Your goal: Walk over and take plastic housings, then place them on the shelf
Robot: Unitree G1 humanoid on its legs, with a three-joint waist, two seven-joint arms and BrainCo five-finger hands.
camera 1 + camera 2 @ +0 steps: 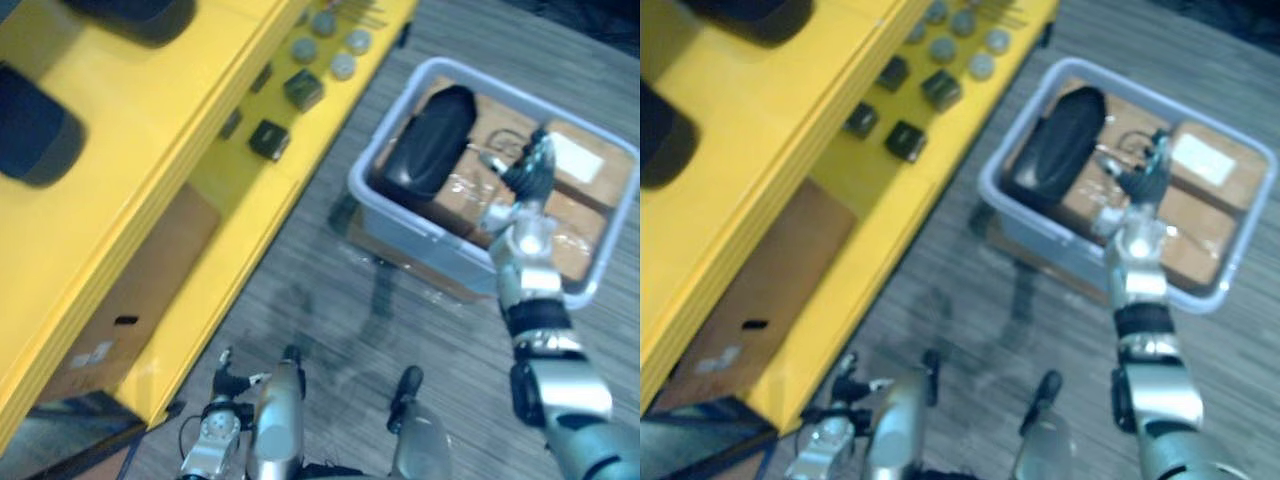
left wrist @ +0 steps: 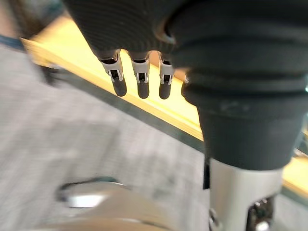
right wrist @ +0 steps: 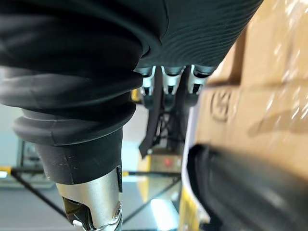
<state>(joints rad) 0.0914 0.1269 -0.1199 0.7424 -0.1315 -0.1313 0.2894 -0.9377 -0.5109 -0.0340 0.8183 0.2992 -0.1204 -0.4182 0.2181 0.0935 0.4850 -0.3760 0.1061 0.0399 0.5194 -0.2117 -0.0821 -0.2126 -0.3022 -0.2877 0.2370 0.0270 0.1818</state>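
A long black plastic housing (image 1: 432, 140) lies in the left part of a grey bin (image 1: 400, 225) on the floor, resting on cardboard boxes (image 1: 580, 210). My right hand (image 1: 530, 238) hovers over the middle of the bin, just right of the housing, open with its fingers (image 3: 168, 83) straight and nothing in them. The housing (image 3: 240, 192) shows close beside that hand in the right wrist view. Two more black housings (image 1: 30, 125) lie on the top board of the yellow shelf (image 1: 150, 150) at the left. My left hand (image 1: 225, 390) hangs low by the shelf's base, open, its fingers (image 2: 139, 79) empty.
A lower board of the shelf carries small dark blocks (image 1: 270, 138) and grey round parts (image 1: 343, 65). A brown cardboard box (image 1: 130, 300) sits under the shelf. Grey carpet floor (image 1: 330, 300) lies between the shelf and the bin.
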